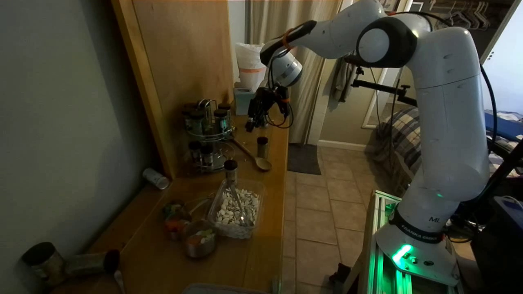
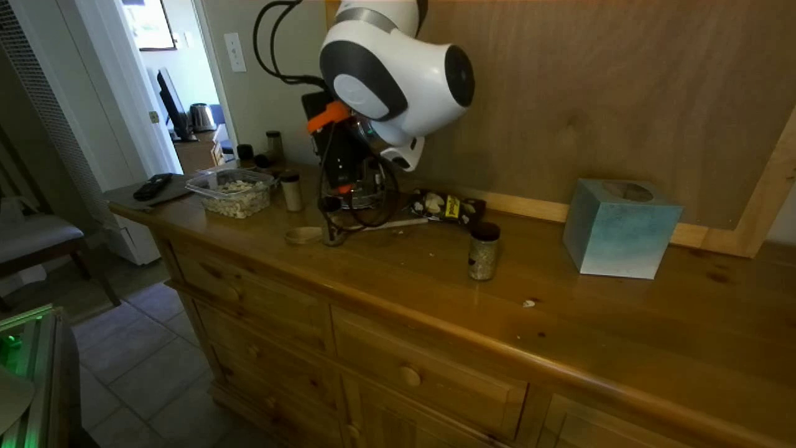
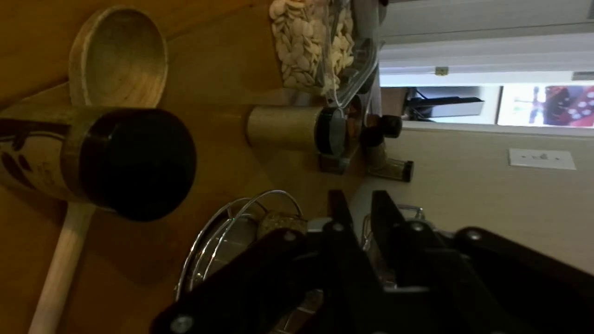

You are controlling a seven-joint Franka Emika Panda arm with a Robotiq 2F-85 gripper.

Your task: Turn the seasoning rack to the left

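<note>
The seasoning rack is a two-tier round chrome wire stand holding several dark-lidded jars. It stands against the wooden panel in an exterior view. In another exterior view the arm mostly hides it, with a bit of chrome showing. My gripper is above the dresser, at about the height of the rack's upper tier and to its right in that view. In the wrist view my gripper's fingertips are apart with nothing between them. The wire rim of the rack shows below and behind the fingers, partly hidden. I cannot tell whether they touch it.
A loose jar stands by a wooden spoon near the rack. A clear tub of white seeds and another jar stand beyond. A tissue box and one more jar are on the dresser.
</note>
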